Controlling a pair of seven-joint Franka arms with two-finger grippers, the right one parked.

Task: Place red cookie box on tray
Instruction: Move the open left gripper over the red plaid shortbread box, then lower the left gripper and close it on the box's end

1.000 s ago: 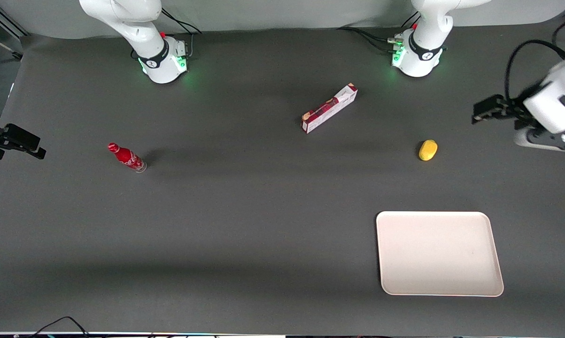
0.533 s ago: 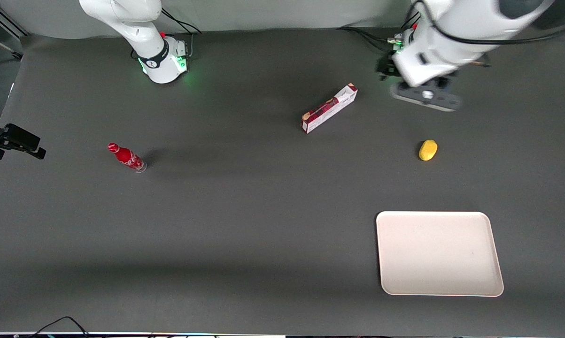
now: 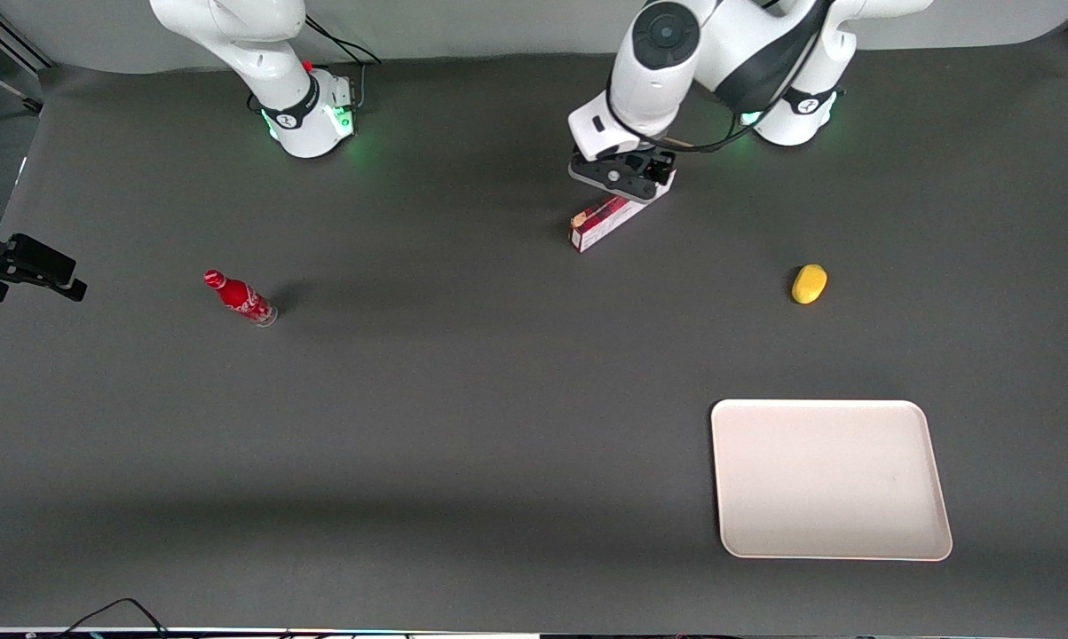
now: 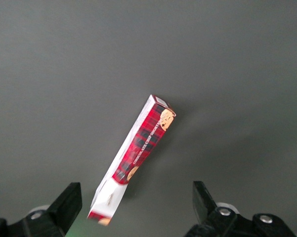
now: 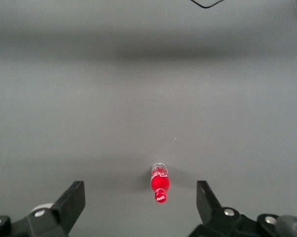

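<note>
Hovering over the red cookie box (image 3: 606, 218), left gripper (image 3: 624, 177) w/ fingers (image 4: 64, 205) wide apart, not touching it. Box lies flat on table (image 3: 462, 382), well apart from tray (image 3: 831, 479), farther from front cam.

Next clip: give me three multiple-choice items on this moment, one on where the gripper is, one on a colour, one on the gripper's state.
1. Where is the gripper?
A. Over the tray
B. Above the cookie box, at the end farther from the front camera
C. Beside the bottle

2. What colour is the small rounded object lying farther from the front camera than the tray?
A. Yellow
B. Blue
C. Green

3. What state is the gripper in?
A. Shut on the box
B. Shut on nothing
C. Open, not touching the box

Answers: 1 B, the front view shows it above that end of the cookie box. 2 A, it is plainly yellow. 3 C, the wrist view shows the fingers spread wide with the box lying below them on the table.
</note>
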